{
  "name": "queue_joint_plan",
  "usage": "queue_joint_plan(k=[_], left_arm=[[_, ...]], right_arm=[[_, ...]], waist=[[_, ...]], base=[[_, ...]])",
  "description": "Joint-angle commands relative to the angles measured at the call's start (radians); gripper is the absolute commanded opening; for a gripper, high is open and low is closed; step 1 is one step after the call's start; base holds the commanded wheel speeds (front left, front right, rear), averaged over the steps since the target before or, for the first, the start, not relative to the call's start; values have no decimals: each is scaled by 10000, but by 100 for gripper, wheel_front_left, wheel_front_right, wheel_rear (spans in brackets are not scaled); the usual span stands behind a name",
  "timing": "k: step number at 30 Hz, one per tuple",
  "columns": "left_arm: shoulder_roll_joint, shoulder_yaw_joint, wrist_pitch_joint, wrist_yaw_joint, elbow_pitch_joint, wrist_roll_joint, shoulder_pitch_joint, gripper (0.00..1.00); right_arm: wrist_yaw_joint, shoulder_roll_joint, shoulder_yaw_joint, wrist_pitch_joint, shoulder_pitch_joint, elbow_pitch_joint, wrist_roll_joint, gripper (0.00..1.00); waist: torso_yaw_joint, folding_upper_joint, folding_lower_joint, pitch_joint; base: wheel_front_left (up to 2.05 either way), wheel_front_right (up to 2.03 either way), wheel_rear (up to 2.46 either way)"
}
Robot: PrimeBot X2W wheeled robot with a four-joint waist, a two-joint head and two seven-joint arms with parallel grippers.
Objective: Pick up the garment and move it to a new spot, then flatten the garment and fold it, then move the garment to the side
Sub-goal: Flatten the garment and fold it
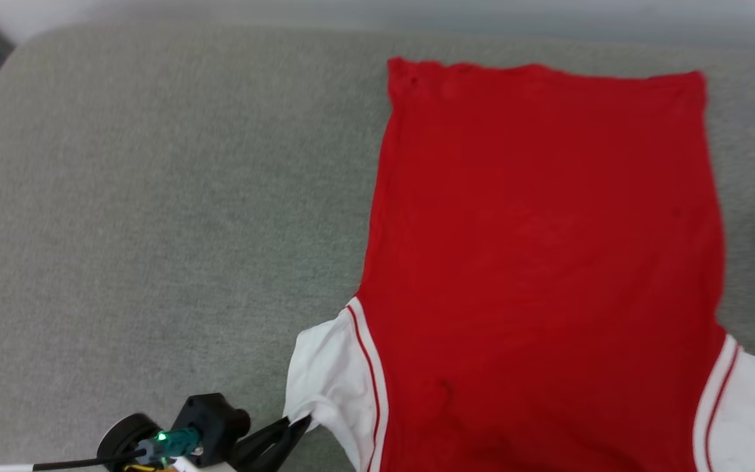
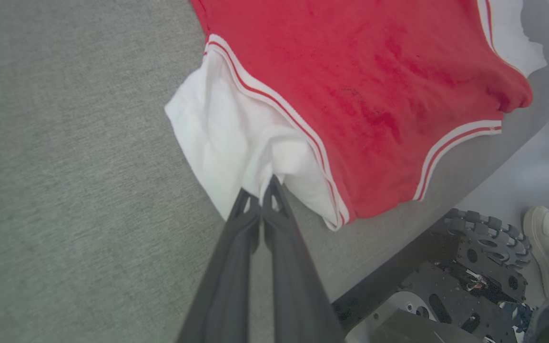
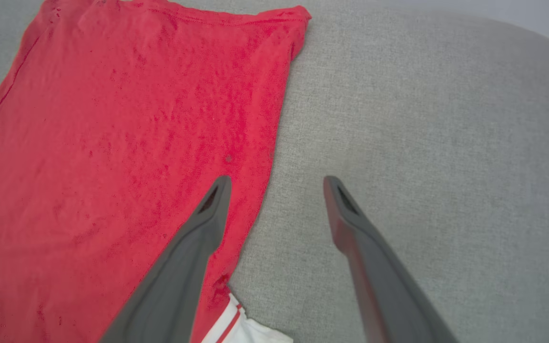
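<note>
Head view shows the garment (image 1: 541, 262) lying with its plain red back up on the right half of the grey worktop (image 1: 154, 196), the hem at the far side and the shoulders near the robot. The step in hand is, I judge, the flattening.

The left end effector (image 1: 295, 426) is closed tight on the outer edge of the white sleeve (image 2: 222, 128) at the robot's left. In the left wrist view its two fingers are pressed together with white cloth pinched between the tips. This sleeve is not yet flat: it has soft folds and is a little bunched toward the grip.

The right end effector (image 3: 277, 183) is wide open and holds nothing. In the right wrist view one finger (image 3: 208, 214) hangs over the red side edge and the other over bare worktop.

To do it well, the left arm should draw the sleeve outward and low, nearly along the worktop, slowly, and stop before the red body starts to slide. The right end effector could come down on the side edge to hold the body against this pull. Care is needed at the neck trim (image 2: 460, 138), which lies near the front edge of the worktop: a pull toward the robot may let the garment slip off.
</note>
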Motion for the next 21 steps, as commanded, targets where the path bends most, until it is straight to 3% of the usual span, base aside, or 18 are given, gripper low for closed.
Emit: queue_joint_plan(k=[1, 10, 15, 21], left_arm=[[9, -10, 100, 5, -212, 119, -231, 0], [-201, -108, 603, -267, -1353, 694, -1210, 0], [-469, -159, 585, -394, -1511, 827, -1551, 0], [-558, -112, 543, -547, -1461, 887, -1842, 0]], right_arm=[[-7, 120, -139, 337, -520, 211, -210, 100], [-7, 745, -1737, 2873, -4370, 1832, -3266, 100], [-7, 716, -2422, 3474, -5383, 2191, -4844, 100], [-7, 764, -2810, 3619, -5703, 2456, -5588, 100]], waist=[[825, 0, -2, 1064], [2125, 0, -2, 2766], [2678, 0, -2, 3283], [3106, 0, -2, 3619]], base=[[0, 0, 0], [0, 0, 0], [0, 0, 0], [0, 0, 0]])
